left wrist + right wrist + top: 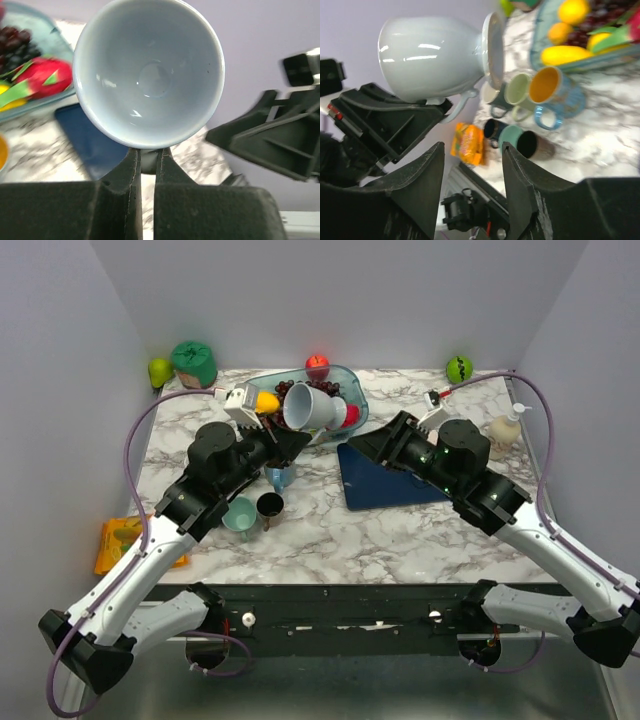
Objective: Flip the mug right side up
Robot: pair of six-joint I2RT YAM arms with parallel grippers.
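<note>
aloft, left claw [147, 156] pinches glossy bulbous mug [148, 75].

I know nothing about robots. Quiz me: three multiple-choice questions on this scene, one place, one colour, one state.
1. Where is the pale mug? A standing on the table; B held up by the left gripper; C inside the fruit tray.
2. The flat mat is: A red; B dark blue; C yellow.
3. The right gripper is: A open, empty; B shut on a cup; C out of view.
B, its fingers pinch the mug in the air; B, seen from above; A, its fingers stand apart, nothing between.
</note>
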